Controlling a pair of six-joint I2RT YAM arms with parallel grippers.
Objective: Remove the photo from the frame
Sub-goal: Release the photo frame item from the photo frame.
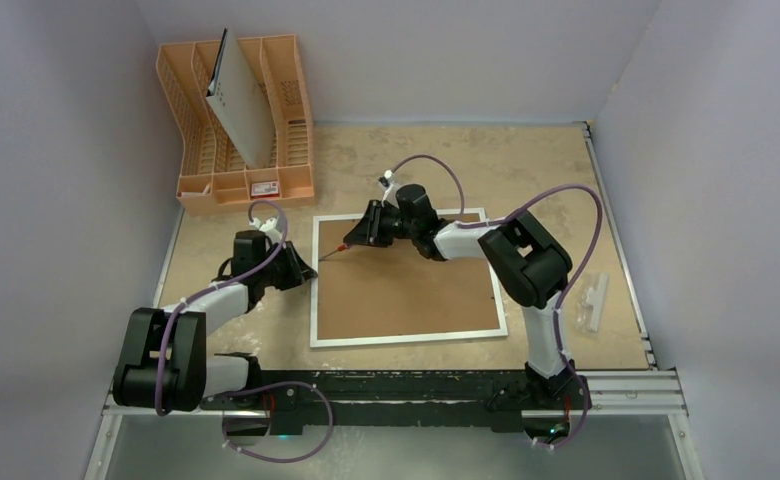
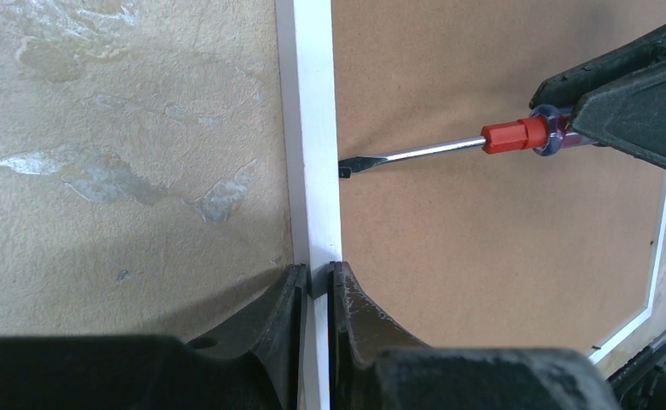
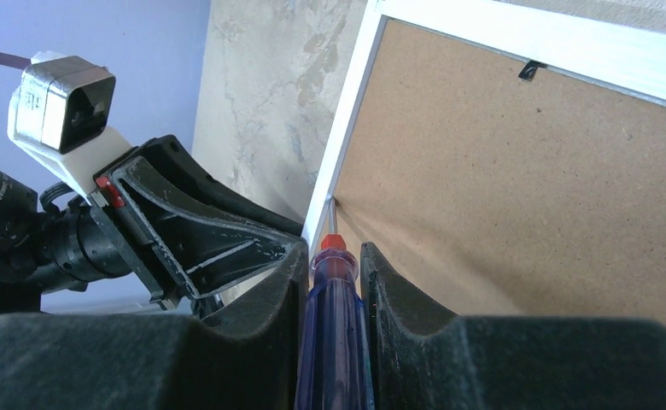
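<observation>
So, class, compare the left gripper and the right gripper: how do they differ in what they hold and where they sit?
The left gripper clamps the frame by its white border; the right gripper holds a screwdriver by its handle. The left gripper sits at the frame's left edge; the right gripper reaches over the brown back, its screwdriver tip at the inside of that border. Shared: both are black, with jaws shut on something.

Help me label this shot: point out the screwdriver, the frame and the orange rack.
screwdriver (image 2: pixel 513 135): left wrist view, orange collar.
frame (image 2: pixel 308 128): left wrist view, white border.
orange rack (image 1: pixel 294 120): top external view, right-hand compartment.
</observation>
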